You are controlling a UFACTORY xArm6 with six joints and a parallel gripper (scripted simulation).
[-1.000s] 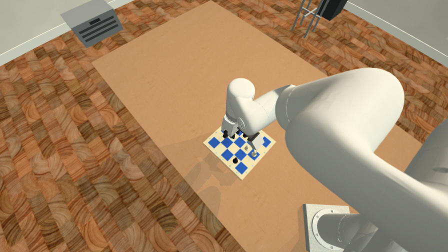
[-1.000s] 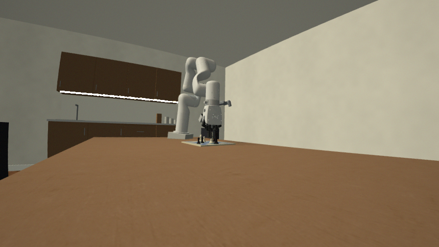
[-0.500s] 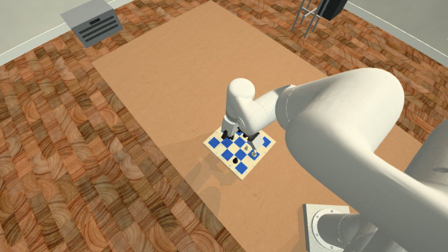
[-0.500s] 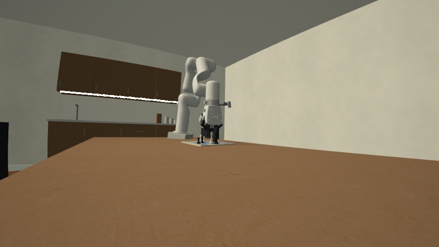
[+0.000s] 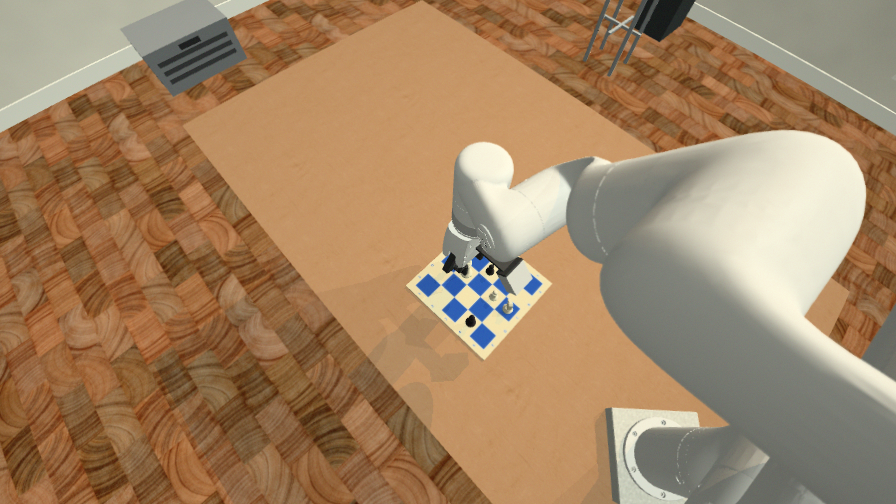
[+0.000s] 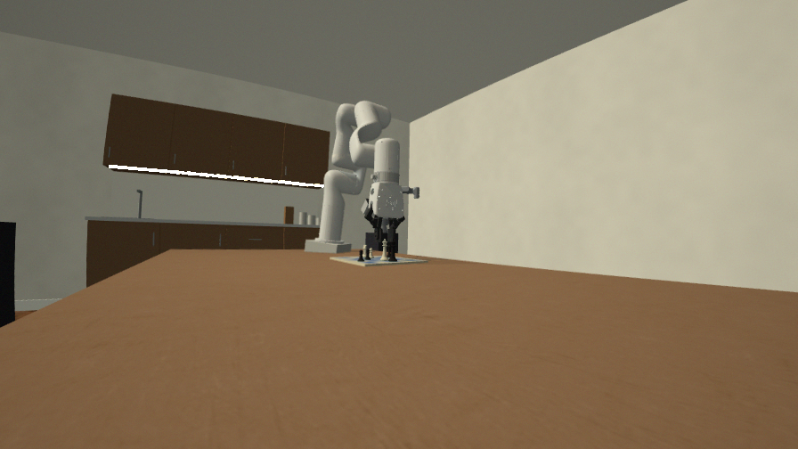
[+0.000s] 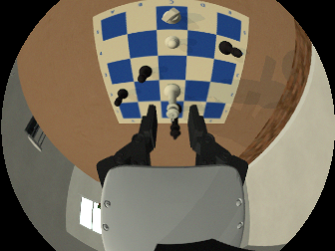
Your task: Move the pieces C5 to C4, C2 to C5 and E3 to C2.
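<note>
Hand (image 7: 171,117) part open, gripping nothing, straddles the white piece (image 7: 171,96) on the board (image 7: 108,21); best lift straight up, brushing neither side.

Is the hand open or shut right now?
Open. In the wrist view the hand has daylight between each finger and the white piece standing between them.

The square labels on the board (image 5: 421,292) are too small to be read. Its far corner is hidden by the gripper (image 5: 459,268). The arm's base plate (image 5: 617,418) is cut off by the frame edge.
</note>
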